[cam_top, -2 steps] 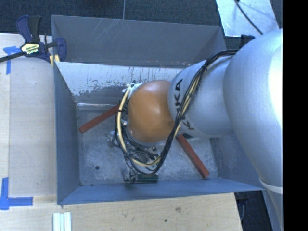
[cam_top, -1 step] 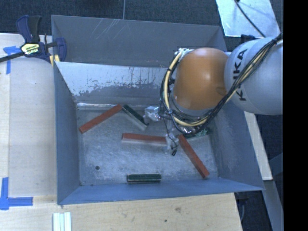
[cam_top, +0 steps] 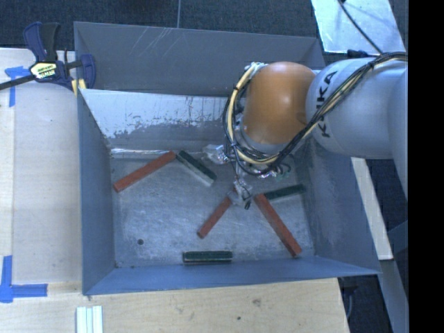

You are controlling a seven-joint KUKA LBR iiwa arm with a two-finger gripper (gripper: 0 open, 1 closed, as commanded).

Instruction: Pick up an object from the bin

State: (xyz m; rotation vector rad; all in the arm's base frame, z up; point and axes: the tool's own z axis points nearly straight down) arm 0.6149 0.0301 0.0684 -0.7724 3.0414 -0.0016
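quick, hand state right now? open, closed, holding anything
hand: cannot be told, open or closed; it is low over the gap between the short red-brown stick and the long red-brown stick.

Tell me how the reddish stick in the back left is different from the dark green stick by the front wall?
The reddish-brown stick is rusty red; the dark green stick is almost black. The reddish-brown stick lies slanted; the dark green stick runs level along the front wall. The reddish-brown stick looks longer than the dark green stick. Both are thin, straight and flat on the bin's floor.
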